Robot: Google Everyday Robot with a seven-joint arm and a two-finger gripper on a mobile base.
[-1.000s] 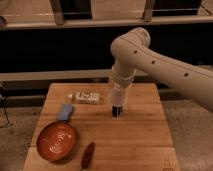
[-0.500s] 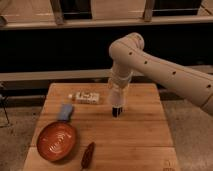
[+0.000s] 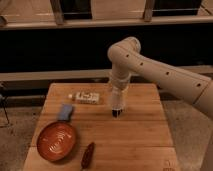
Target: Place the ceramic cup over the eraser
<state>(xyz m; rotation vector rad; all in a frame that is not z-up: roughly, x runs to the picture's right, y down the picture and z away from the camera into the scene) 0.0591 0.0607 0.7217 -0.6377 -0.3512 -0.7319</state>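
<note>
The wooden bench (image 3: 135, 135) carries an orange round plate (image 3: 56, 141) at its front left, a flat white printed box (image 3: 85, 97) and a light-blue flat piece (image 3: 65, 112). The gripper (image 3: 116, 106) points down mid-bench, seemingly holding the ceramic cup (image 3: 116, 98) directly above the eraser (image 3: 115, 113); its jaws are closed

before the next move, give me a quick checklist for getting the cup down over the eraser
1. Gripper located: ok, low over the table's middle.
2. Ceramic cup with the gripper: ok, a pale shape sits at the arm's end.
3. Eraser under the cup: cannot tell, only a dark bit shows below it.
4. White box apart from the drop spot: ok.
5. Orange plate and blue piece away: ok, both far left.
6. Cup seated on the table: cannot tell.
</note>
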